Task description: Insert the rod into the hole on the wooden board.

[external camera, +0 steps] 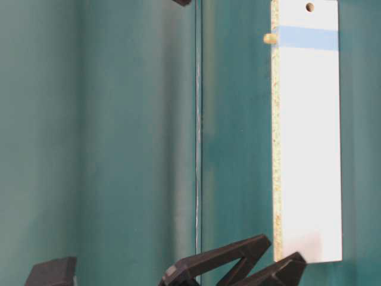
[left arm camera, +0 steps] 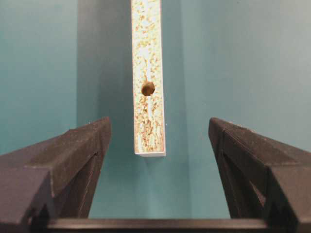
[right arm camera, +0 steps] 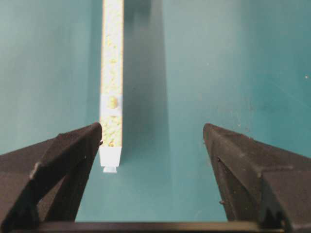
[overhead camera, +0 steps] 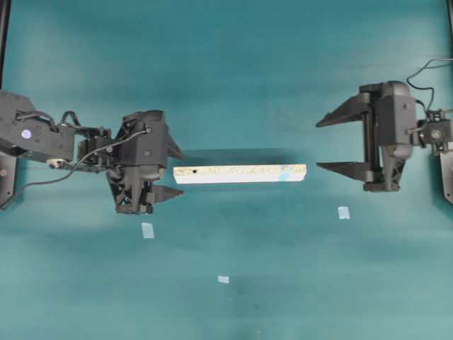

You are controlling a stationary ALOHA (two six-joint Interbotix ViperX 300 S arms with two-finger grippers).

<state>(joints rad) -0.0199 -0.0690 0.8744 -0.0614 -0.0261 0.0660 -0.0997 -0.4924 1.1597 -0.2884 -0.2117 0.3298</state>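
The wooden board (overhead camera: 241,173) stands on its long edge across the middle of the teal table, its blue mark (overhead camera: 287,170) at the right end. The rod (right arm camera: 112,102) sits in the hole at that mark, filling it, and its cream end sticks out of the speckled edge (external camera: 269,39). My left gripper (overhead camera: 177,172) is open astride the board's unmarked end (left arm camera: 150,145), with neither finger touching. My right gripper (overhead camera: 318,145) is open just past the marked end, and its lower finger (right arm camera: 92,133) is beside the board's corner.
An empty dark hole (left arm camera: 148,88) shows near the board's unmarked end. Small pale-blue tape squares lie on the table at the front left (overhead camera: 147,230), the front right (overhead camera: 343,212) and the front middle (overhead camera: 223,279).
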